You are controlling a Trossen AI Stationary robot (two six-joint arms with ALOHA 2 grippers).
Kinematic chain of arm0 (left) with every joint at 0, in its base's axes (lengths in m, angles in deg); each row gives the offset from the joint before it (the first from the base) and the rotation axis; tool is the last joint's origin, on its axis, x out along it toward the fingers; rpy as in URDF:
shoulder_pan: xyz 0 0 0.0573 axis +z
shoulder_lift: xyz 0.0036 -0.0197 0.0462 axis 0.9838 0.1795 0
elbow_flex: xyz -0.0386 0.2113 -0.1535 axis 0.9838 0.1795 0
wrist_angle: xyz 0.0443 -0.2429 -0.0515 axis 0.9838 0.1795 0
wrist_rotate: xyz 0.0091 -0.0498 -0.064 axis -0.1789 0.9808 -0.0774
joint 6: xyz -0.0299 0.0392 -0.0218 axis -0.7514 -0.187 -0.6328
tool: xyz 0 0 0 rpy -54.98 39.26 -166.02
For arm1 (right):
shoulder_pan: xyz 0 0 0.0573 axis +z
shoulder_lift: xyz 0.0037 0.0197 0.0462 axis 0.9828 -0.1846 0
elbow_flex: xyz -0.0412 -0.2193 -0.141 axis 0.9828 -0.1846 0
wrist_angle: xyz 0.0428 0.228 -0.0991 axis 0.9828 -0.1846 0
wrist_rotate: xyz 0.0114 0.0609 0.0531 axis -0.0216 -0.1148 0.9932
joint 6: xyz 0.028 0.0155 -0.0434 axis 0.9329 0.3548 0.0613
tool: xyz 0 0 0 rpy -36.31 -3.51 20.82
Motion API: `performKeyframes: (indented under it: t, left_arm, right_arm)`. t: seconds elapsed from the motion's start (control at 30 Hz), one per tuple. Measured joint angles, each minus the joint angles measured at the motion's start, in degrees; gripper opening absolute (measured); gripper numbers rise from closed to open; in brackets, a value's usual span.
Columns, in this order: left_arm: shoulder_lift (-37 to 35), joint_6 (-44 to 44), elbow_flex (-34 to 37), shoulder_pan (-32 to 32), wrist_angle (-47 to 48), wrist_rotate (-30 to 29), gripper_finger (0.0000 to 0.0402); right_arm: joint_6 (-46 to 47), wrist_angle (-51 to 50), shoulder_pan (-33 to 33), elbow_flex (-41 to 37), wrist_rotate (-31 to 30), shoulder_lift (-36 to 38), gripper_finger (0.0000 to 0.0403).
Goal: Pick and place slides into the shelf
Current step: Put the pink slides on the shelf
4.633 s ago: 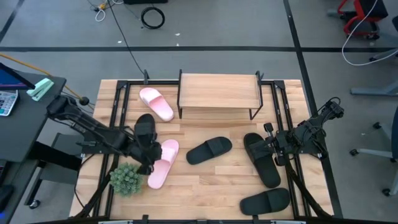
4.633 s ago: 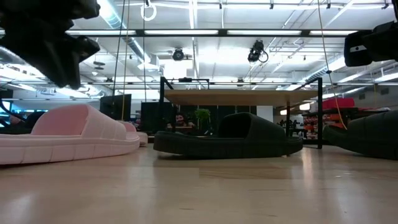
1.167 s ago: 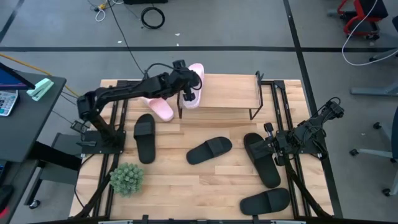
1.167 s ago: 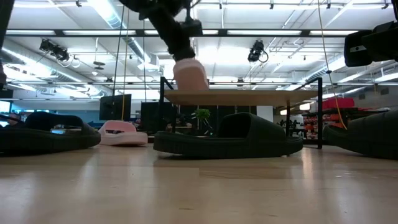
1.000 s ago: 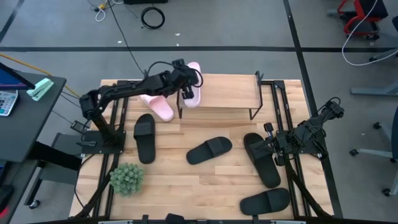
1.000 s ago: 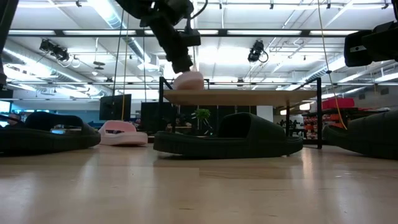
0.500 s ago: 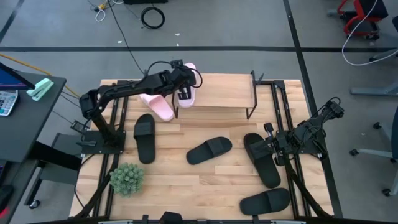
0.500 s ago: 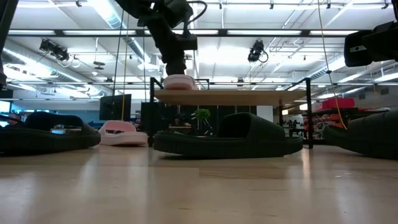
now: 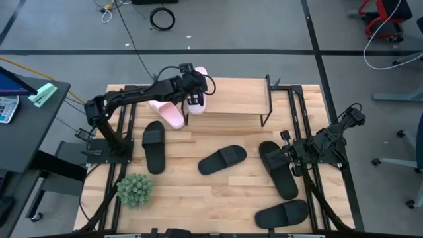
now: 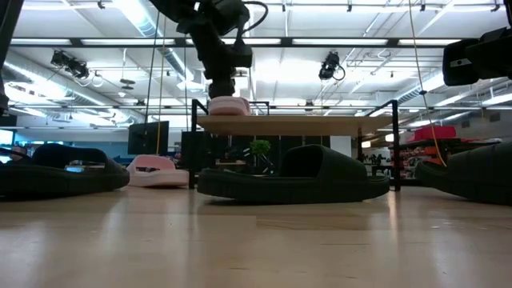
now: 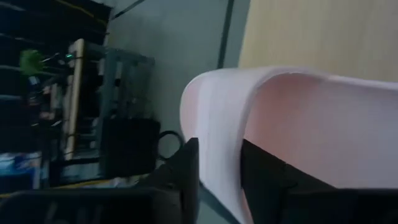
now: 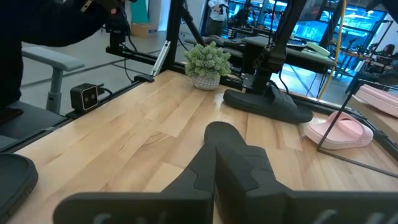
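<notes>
A pale pink slide (image 9: 198,94) lies on the left end of the shelf (image 9: 231,98), its toe past the back edge. My left gripper (image 9: 190,87) is right over it. In the left wrist view the left gripper (image 11: 219,163) is open, one finger on each side of the pink strap (image 11: 292,130). The second pink slide (image 9: 166,112) lies on the table left of the shelf. Black slides lie at left (image 9: 154,145), centre (image 9: 222,159), right (image 9: 278,169) and front right (image 9: 282,213). My right gripper (image 12: 216,155) is shut and empty, waiting beside the right black slide.
A small potted plant (image 9: 134,190) stands at the front left of the slatted table. In the low view the centre black slide (image 10: 293,176) lies in front of the shelf (image 10: 296,124). Black frame rails (image 9: 125,119) run along both table sides.
The left arm set the pink slide down flat on the shelf top and its fingers parted. The shelf slid slightly left. The right arm stayed still.
</notes>
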Motion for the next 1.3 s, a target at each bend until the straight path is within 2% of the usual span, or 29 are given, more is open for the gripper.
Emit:
performKeyframes:
  t: [0.13, 0.3, 0.4, 0.53, 0.7, 0.77, 0.9, 1.1, 1.2, 1.3]
  left_arm:
    - [0.00, 0.12, 0.02, -2.37, 0.00, -4.46, 0.0150]
    - [0.00, 0.97, 0.02, -5.79, -0.17, -6.35, 0.0169]
    - [0.00, 3.71, 0.02, -6.37, -0.17, -8.79, 0.0175]
    - [-0.13, 2.30, 0.02, -6.23, 0.10, -12.12, 0.0178]
    - [-1.51, 1.66, 0.04, -8.45, 2.51, -13.28, 0.0173]
    - [-2.74, 2.10, 0.04, -10.25, 2.74, -15.47, 0.0173]
    - [-5.72, 5.30, 0.04, -15.16, 3.10, -25.89, 0.0178]
    - [-13.40, 10.54, 0.00, -21.25, 2.04, -40.66, 0.0180]
    - [-18.25, 10.44, -0.01, -23.75, 1.67, -43.56, 0.0181]
    - [-23.08, 6.28, -0.02, -25.87, 1.35, -43.75, 0.0181]
  right_arm:
    - [0.00, 0.00, 0.01, 0.00, 0.00, 0.00, 0.0014]
    - [0.00, 0.00, 0.00, 0.00, 0.00, 0.00, 0.0014]
    - [0.00, 0.00, 0.02, 0.00, 0.00, 0.00, 0.0014]
    - [0.02, 0.18, 0.00, 0.00, 0.00, 0.00, 0.0014]
    - [6.23, 3.98, 0.07, 0.00, 0.43, -0.16, 0.0014]
    - [5.98, 7.06, 0.07, 0.00, 0.45, -0.17, 0.0014]
    - [4.77, 15.18, 0.07, 0.00, 0.34, -1.46, 0.0015]
    - [2.46, 30.62, -1.63, 1.08, -4.44, -9.39, 0.0048]
    - [0.32, 32.09, -3.88, 5.90, -4.59, -16.62, 0.0074]
    - [-3.77, 31.98, -6.59, 14.04, -4.18, -26.77, 0.0098]
